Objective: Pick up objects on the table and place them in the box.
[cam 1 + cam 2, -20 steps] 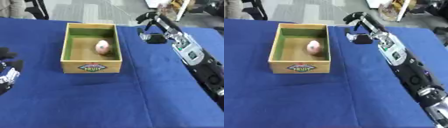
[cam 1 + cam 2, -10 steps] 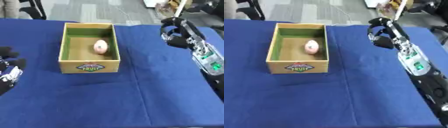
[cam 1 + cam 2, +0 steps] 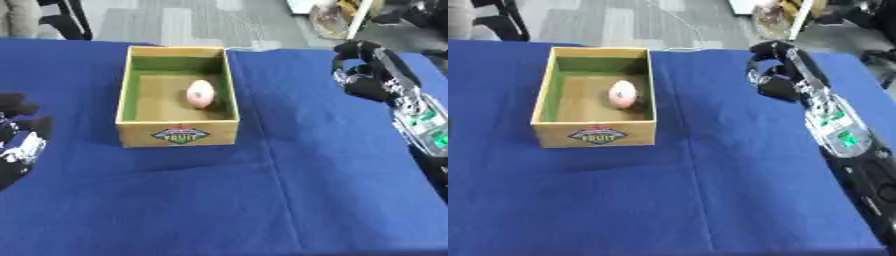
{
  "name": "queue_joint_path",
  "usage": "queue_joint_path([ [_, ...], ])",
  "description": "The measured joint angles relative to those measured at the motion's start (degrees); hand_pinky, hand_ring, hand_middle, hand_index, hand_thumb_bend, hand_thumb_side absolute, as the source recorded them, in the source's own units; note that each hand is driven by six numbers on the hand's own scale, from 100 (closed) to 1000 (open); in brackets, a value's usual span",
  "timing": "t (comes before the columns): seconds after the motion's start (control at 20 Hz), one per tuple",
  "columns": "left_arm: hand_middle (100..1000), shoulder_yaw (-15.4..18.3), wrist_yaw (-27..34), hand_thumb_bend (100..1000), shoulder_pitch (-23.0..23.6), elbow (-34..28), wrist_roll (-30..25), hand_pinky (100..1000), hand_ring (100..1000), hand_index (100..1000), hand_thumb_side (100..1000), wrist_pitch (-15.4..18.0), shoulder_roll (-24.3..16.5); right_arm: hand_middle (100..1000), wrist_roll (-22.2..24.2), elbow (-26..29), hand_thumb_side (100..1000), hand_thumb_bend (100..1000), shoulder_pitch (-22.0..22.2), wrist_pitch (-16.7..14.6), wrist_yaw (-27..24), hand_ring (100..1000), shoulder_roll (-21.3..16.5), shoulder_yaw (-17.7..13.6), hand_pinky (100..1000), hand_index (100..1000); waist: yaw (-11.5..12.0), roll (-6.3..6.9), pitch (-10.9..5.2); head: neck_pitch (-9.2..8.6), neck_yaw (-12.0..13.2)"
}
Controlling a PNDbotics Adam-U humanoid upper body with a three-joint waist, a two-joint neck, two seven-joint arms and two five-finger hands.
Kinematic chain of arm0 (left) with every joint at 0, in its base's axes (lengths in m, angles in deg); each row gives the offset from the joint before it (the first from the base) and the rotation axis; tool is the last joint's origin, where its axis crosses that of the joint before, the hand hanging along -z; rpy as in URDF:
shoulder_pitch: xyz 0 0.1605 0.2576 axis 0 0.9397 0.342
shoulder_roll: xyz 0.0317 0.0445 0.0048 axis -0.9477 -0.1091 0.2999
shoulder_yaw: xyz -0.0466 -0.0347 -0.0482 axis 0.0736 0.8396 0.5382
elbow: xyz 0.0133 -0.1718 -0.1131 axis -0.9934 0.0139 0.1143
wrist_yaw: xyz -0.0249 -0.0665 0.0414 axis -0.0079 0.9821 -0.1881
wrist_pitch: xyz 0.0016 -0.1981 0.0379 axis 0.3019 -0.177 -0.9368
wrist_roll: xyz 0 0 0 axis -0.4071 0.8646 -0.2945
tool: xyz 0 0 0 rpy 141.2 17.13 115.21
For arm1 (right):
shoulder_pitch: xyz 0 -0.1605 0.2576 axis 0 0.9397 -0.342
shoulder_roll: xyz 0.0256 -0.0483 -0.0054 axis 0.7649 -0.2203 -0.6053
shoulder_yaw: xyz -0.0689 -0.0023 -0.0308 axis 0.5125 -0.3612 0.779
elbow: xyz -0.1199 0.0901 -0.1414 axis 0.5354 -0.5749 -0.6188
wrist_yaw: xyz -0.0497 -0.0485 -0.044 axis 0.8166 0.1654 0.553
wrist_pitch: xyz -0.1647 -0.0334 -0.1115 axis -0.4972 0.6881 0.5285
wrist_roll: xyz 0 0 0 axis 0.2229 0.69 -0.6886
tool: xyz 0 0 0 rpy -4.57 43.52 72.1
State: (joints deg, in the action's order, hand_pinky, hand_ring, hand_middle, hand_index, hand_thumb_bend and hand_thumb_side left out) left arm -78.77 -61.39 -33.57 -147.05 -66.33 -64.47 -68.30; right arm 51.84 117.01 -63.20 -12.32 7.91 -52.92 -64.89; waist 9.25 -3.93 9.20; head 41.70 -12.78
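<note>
a small pink object (image 3: pixel 200 93) with a dark spot on its upper face is seen lying inside the open wooden box with green inner walls (image 3: pixel 178 136), on the brown floor toward the right wall. whether it is round or narrower at one end cannot be told. a coloured fruit label is carried on the box's near wall. the box is set on a table covered in blue cloth (image 3: pixel 262 200). the black right hand (image 3: pixel 770 75) is held above the cloth to the right of the box, well apart from it, fingers curled inward around nothing. the black and silver left hand (image 3: pixel 17 145) is seen at the left edge, held above the cloth; whether its fingers are apart or together cannot be told.
</note>
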Motion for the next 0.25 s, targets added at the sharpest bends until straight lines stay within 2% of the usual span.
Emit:
queue_joint_path([
  [0.25,537,0.1,0.0,403,0.2,0.1,0.1,637,738,704,133,0.0,0.0,605,0.0,0.0,198,100,0.4,0.0,0.0,792,0.1,-0.3,505,759,-0.3,0.01,0.00,0.00,0.0],
])
